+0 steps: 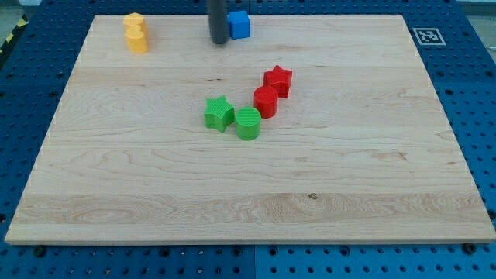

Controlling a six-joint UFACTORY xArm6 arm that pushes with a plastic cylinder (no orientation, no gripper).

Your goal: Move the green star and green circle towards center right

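red star (pixel 278 79), red cylinder (pixel 266 101), yellow blocks (pixel 136 32), blue block (pixel 238 24), perhaps cube

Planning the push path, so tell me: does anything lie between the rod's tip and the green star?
No. In the camera view, only bare wood lies between my tip and the green star; the blue block sits just right of the tip.

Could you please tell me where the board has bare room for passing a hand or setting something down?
The whole strip along the view's bottom, below the green circle, is bare, as is the view's right beyond the red star. The centre is crowded: green star, green circle, red cylinder and red star cluster there. My tip sits beside the blue block.
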